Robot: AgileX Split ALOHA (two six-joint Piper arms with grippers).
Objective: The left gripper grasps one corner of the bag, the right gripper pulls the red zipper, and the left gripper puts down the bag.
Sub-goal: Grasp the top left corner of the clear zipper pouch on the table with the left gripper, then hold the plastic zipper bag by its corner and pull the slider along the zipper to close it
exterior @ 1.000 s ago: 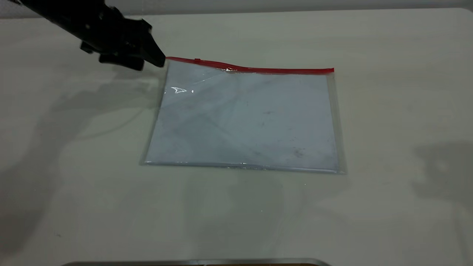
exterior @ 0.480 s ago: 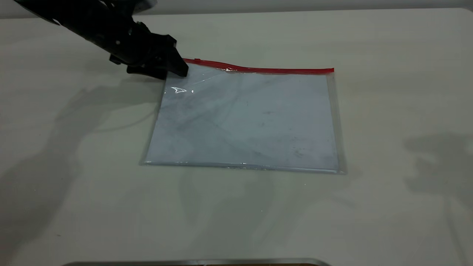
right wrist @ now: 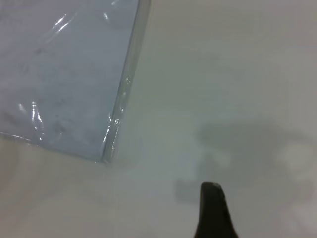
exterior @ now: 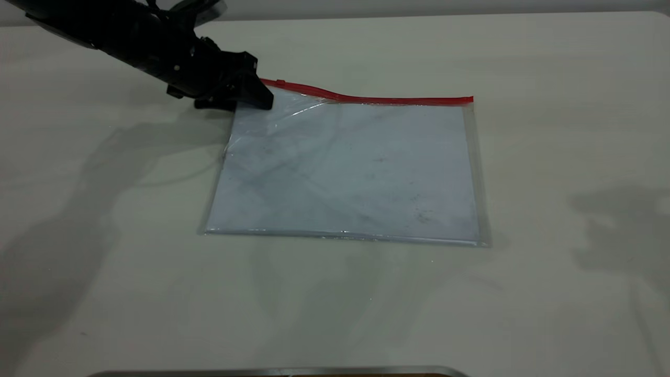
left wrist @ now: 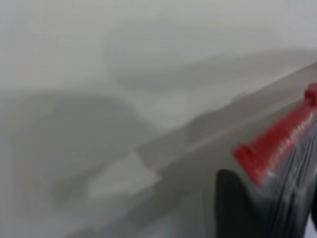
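Note:
The bag [exterior: 345, 167], a clear pouch with a pale blue-white sheet inside, lies flat mid-table. The red zipper [exterior: 377, 98] runs along its far edge, and the small slider tab [exterior: 280, 82] sits near the left end. My left gripper [exterior: 261, 99] is closing on the bag's far-left corner, which the jaws hide. The red strip rises slightly toward it. In the left wrist view the red strip [left wrist: 272, 148] and the rippled plastic run in between the black jaws of the left gripper [left wrist: 272, 208]. My right gripper [right wrist: 213, 213] hovers over bare table off the bag's near-right corner [right wrist: 106, 156]; it is outside the exterior view.
The pale table [exterior: 549, 157] spreads round the bag on all sides. A metal edge [exterior: 277, 372] runs along the table's near side. The right arm's shadow [exterior: 617, 230] falls on the table at the right.
My left gripper moved right onto the bag's far-left corner and began to close there. The corner and the left end of the red strip lifted a little, and the plastic wrinkled.

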